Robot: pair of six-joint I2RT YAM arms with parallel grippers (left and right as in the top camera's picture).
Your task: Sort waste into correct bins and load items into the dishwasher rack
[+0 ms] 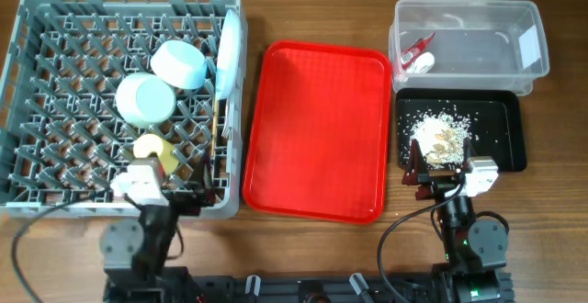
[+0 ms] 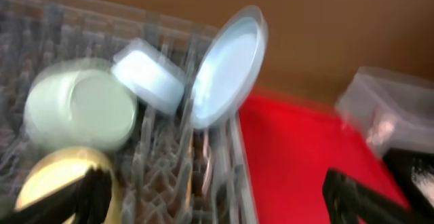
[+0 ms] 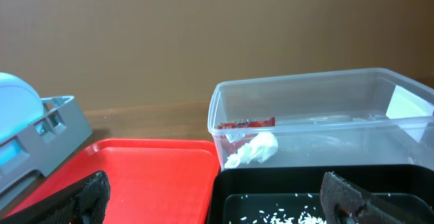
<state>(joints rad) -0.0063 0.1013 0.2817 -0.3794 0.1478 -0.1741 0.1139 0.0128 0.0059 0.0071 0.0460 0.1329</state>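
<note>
The left gripper (image 2: 210, 209) has its jaws spread wide with nothing between them. It hangs over the 6 o'clock edge of the grey dishwasher rack (image 1: 20, 73); its left finger (image 2: 64, 202) is just beside the small yellow cup (image 1: 154, 149), though blur hides whether they touch. In the rack, the pale green bowl (image 1: 145, 99) sits at 12 o'clock from the cup. The pale blue bowl (image 1: 179, 64) lies at 1 o'clock from the green one, and the white plate (image 1: 228, 50) stands on edge by the 3 o'clock wall, above a thin wooden stick (image 1: 215, 124). The right gripper (image 3: 213, 205) is also fully parted and empty, over the 6 o'clock end of the black tray (image 1: 510, 133), near the heap of rice-like crumbs (image 1: 439, 136). At 12 o'clock from that tray, the clear tub (image 1: 478, 14) holds the red wrapper (image 3: 247, 123) and the white scrap (image 3: 254, 149) at its 9 o'clock end. The red serving tray (image 1: 317, 129) lies between the rack and the bins.
</note>
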